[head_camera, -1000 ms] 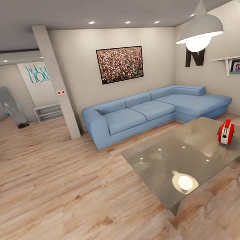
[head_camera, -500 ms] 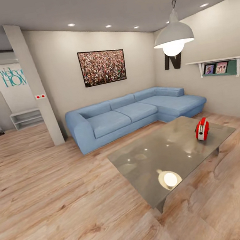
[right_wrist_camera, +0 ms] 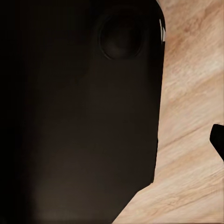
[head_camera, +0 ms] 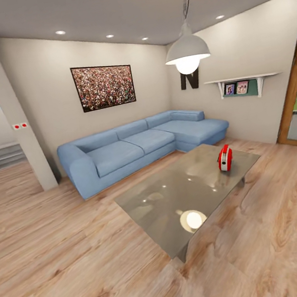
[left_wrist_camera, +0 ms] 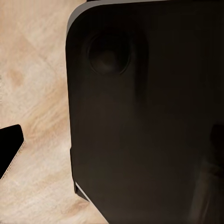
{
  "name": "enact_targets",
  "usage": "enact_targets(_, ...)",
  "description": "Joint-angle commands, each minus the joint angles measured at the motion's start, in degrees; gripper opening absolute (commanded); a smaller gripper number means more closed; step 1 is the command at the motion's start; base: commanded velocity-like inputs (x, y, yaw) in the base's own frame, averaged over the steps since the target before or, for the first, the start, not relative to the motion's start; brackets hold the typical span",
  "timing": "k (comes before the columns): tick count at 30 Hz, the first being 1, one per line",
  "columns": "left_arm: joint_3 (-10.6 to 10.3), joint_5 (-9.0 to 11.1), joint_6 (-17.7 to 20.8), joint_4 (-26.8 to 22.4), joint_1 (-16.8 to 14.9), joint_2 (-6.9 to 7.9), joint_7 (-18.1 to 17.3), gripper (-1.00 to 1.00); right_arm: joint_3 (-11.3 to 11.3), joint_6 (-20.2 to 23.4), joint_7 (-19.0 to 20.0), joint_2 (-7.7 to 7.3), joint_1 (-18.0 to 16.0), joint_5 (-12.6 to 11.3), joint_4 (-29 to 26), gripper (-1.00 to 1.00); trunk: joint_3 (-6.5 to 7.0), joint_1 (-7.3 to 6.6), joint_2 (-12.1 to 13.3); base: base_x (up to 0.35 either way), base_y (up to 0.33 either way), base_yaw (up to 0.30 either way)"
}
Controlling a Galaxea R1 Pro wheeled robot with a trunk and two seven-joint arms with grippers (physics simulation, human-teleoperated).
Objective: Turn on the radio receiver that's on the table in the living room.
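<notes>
Head view: the living room has a light wood plank floor (head_camera: 65, 259), with a long blue sofa (head_camera: 133, 146) along the far wall under a framed crowd picture (head_camera: 103, 86). The low glossy coffee table (head_camera: 176, 197) stands right of centre, and the red radio receiver (head_camera: 225, 158) sits upright near its far right end. A pendant lamp (head_camera: 186, 50) hangs above. Wrist views show dark robot bodywork over floor; whether either end effector is open or closed cannot be told.
</notes>
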Motion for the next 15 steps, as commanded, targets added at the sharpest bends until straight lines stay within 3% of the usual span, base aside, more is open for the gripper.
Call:
enact_targets(1,0.0,0.0,0.0,0.0,0.0,0.00,0.0,1.00,0.0,0.0,0.0,0.00,0.0,0.0,0.0,1.00,0.00,0.00,0.0,0.000,0.000,-0.280)
enact_targets(15,0.0,0.0,0.0,0.0,0.0,0.00,0.0,1.00,0.0,0.0,0.0,0.00,0.0,0.0,0.0,1.00,0.00,0.00,0.0,0.000,0.000,-0.280)
